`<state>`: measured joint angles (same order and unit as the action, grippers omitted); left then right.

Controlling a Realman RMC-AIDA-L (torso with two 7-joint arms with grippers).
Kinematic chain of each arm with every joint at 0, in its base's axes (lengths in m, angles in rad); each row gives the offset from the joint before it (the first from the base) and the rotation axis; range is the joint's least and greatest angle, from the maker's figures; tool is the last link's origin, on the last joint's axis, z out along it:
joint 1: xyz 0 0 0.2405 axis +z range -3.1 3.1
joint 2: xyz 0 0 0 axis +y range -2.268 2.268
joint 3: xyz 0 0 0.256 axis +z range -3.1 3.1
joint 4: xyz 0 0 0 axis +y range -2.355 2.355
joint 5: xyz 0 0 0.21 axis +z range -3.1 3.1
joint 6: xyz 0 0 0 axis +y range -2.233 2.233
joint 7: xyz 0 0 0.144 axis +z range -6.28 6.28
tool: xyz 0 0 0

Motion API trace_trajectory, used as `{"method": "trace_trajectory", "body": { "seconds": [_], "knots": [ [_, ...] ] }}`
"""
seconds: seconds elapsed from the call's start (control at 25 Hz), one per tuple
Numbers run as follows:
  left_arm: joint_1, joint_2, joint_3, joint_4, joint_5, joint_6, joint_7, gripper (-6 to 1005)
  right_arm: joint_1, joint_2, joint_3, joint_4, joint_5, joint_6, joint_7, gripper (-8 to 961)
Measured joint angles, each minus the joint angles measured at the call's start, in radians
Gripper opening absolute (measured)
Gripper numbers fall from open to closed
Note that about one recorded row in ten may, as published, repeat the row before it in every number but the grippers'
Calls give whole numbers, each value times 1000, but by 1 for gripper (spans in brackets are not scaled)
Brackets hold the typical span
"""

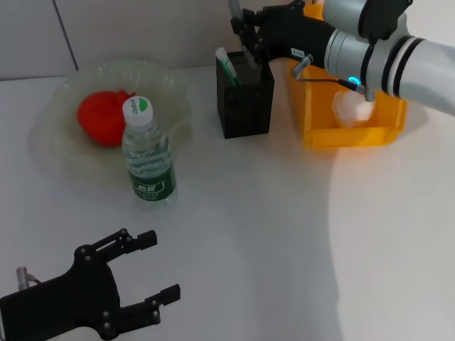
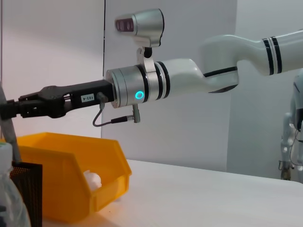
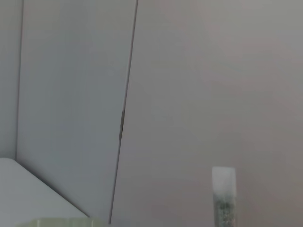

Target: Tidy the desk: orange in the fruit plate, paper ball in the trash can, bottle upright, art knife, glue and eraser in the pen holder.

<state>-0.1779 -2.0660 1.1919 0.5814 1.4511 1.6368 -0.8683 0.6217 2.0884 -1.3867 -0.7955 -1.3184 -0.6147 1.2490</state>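
Two arms show in our head view: our right one reaches in from the right at the far side of the table, stretched level above the trash can [image 1: 352, 121], its right gripper [image 1: 247, 35] just over the pen holder [image 1: 244, 96]; its fingers are nearly together. Our left gripper [image 1: 153, 270] sits low at the near left, clear of everything, its two fingers [image 1: 146, 239] spread apart and holding nothing. We count one orange [image 1: 102, 117] lying in the fruit plate [image 1: 170, 89] at the far left, and one bottle [image 1: 148, 156] standing upright on the table at the plate's near rim, cap on. One paper ball [image 1: 350, 108] lies inside the one yellow bin. The single black mesh cup stands between plate and bin, with one white-and-green stick [image 1: 226, 62] poking out of it. The eraser is nowhere we can make out.
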Motion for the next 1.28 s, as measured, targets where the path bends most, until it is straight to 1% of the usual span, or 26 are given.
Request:
{"method": "trace_trajectory", "body": {
  "seconds": [0.08,0.12,0.28,0.56,0.72,0.76,1.0,1.04,1.08,1.12,1.16,1.2,1.24,1.28],
  "knots": [
    [0,0,0,-3,0,0,0,813,7,0,0,34,56,-3,-54,130],
    [0,0,0,-5,0,0,0,813,12,-1,-4,64,118,-7,-106,130],
    [0,0,0,-7,0,0,0,813,16,-1,-11,90,178,-8,-170,130],
    [0,0,0,-8,0,1,1,813,23,0,-18,123,186,-18,-195,129],
    [0,1,0,-8,0,1,1,813,12,1,-19,137,205,-65,-227,129],
    [0,1,0,-8,0,2,0,812,9,1,-20,144,222,-80,-238,191],
    [1,2,0,-8,0,2,1,812,-1,-1,-23,141,234,-118,-243,395],
    [3,3,-2,-8,0,5,1,812,-23,-5,-11,119,234,-184,-231,429],
    [3,3,-2,-8,0,5,1,812,-23,-5,-11,119,234,-184,-231,475],
    [3,3,-2,-8,0,5,1,812,-69,-9,22,77,234,-285,-198,522],
    [5,4,-4,-7,0,10,0,812,-102,-12,52,47,233,-350,-173,568],
    [5,4,-4,-7,0,10,0,812,-102,-12,52,47,233,-350,-173,615],
    [5,4,-4,-7,0,10,0,812,-159,-22,110,5,221,-469,-115,661],
    [5,4,-4,-7,0,10,0,812,-159,-22,110,5,221,-469,-115,678]
  ]
}}
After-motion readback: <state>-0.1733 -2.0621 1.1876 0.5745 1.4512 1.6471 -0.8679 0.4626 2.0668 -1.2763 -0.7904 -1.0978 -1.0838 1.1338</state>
